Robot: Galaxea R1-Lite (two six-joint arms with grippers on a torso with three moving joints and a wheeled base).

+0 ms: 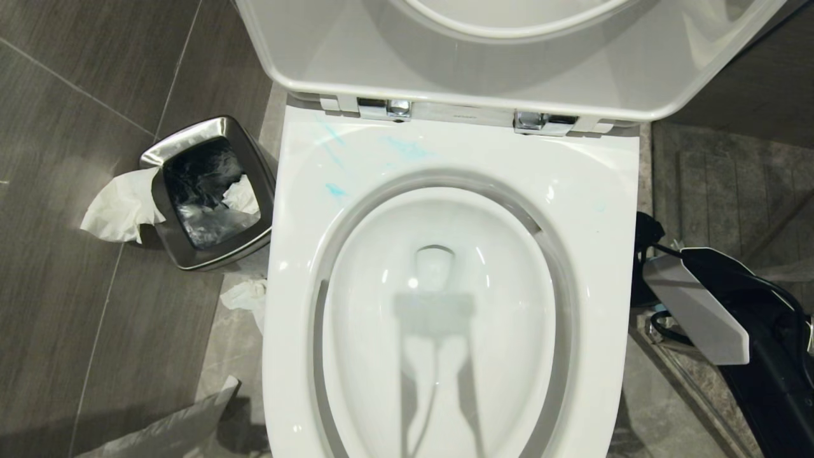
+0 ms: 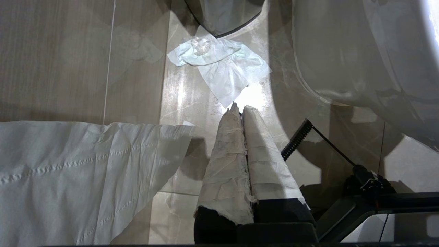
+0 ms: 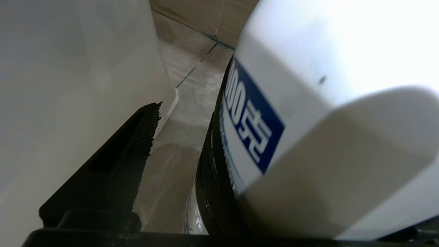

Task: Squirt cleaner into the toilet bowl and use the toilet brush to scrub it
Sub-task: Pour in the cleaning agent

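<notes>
The toilet bowl [image 1: 598, 210] fills the head view, its lid and seat raised. Turquoise cleaner [image 1: 407, 149] is smeared on the broad rim near the hinges, with a smaller spot at the inner edge. The toilet brush is out of view. My right arm [image 1: 731, 318] hangs low beside the bowl's right side. My right gripper [image 3: 188, 96] stands open with only floor between its black fingers. A white bottle with a blue label [image 3: 308, 68] lies against the outer side of one finger. My left gripper [image 2: 241, 109], wrapped in white cloth, is shut and empty above the floor.
A square steel bin [image 1: 210, 191] with tissue hanging over its edge stands left of the bowl. A crumpled tissue [image 2: 223, 65] and a long paper sheet [image 2: 68, 171] lie on the floor. The bowl's outer wall [image 3: 68, 68] is close beside the right gripper.
</notes>
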